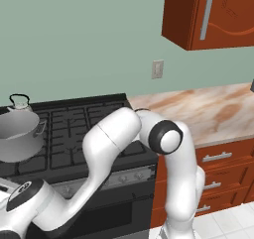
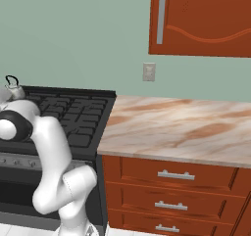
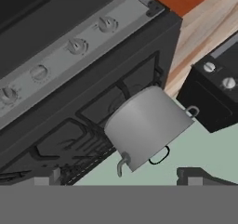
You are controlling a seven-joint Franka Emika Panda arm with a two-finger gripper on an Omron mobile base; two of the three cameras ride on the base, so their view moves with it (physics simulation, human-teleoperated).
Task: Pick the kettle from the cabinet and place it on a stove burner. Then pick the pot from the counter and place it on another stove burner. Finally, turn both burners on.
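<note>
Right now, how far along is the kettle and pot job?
Done, it seems: the kettle sits at the back of the stove, the pot on a burner in front of it, and the cabinet is shut. In hand: nothing; the fingers are open, facing the pot and the knobs. Left: turning both burners on.

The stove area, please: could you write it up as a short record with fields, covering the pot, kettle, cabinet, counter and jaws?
pot: on a front left stove grate, upright, no lid
kettle: behind the pot on a rear burner, near the wall
stove: black range, grey knob strip along the front
cabinet: door closed
counter: right of the stove
gripper: jaws open, holding nothing, the pot ahead of them in the hand view
toaster oven: black, beyond the pot in the hand view
</note>
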